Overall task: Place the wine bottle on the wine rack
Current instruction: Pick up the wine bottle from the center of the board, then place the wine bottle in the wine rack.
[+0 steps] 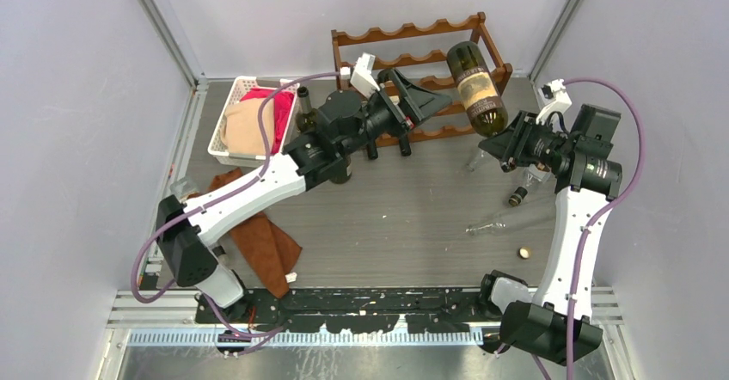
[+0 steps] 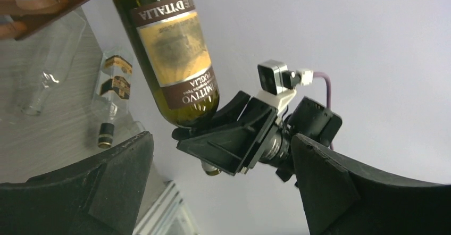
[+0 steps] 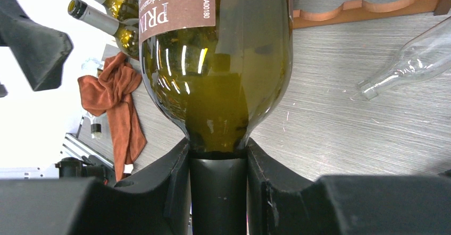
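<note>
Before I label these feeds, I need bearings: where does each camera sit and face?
Top external: fixed above and behind the arm bases, looking down at the table; both arms show, right tool gripping the wine bottle near the wine rack.
Left wrist: on the left arm, facing the bottle and right tool; own open fingers frame the bottom.
Right wrist: on the right arm, facing along the bottle toward the rack; own fingers clamp its neck.
Shared: both wrist views show the bottle's label.

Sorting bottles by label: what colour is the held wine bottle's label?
Brown with a tan-gold centre panel, on the wine bottle; clearest in left wrist view.
</note>
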`<state>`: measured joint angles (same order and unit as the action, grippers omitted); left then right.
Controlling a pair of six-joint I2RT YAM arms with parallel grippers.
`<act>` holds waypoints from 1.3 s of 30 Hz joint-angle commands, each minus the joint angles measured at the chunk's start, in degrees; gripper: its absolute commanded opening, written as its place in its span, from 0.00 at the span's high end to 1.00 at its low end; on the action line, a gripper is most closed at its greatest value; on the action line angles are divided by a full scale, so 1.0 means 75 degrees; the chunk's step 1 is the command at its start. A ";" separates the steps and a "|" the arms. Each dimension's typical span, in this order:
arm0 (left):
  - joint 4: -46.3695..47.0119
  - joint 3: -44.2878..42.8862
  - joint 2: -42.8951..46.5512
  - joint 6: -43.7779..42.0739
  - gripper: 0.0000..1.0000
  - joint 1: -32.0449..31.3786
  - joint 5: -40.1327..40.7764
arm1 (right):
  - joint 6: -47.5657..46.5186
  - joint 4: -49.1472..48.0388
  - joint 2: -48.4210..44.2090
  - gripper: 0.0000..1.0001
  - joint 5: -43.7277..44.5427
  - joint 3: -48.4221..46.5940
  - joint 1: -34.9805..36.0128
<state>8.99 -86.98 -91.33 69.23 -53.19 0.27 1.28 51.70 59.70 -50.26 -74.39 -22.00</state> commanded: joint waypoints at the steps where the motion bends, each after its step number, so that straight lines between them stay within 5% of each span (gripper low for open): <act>1: -0.0428 -0.0513 0.0587 -0.1466 0.00 -0.0005 -0.0768 | -0.0089 -0.0909 -0.0099 0.99 -0.0532 -0.0354 -0.0043; 9: -0.1412 -0.0860 0.1169 -0.3807 0.00 0.0331 -0.1781 | -0.1493 0.0392 -0.0471 0.99 -0.0103 -0.0034 -0.0043; 22: -0.2881 -0.1591 0.1334 -0.4623 0.00 0.2250 -0.3046 | -0.2506 0.1071 -0.0782 0.99 0.0279 0.1581 0.0067; 39: -0.2790 -0.0975 0.1602 -0.4579 0.00 0.3688 -0.3099 | 0.0174 -0.1759 -0.0008 0.99 0.2599 0.2957 0.2168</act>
<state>-14.00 -95.29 -81.54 35.42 -26.65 -21.69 -4.99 51.27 59.37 -32.38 -51.83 -7.07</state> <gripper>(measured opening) 0.996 0.404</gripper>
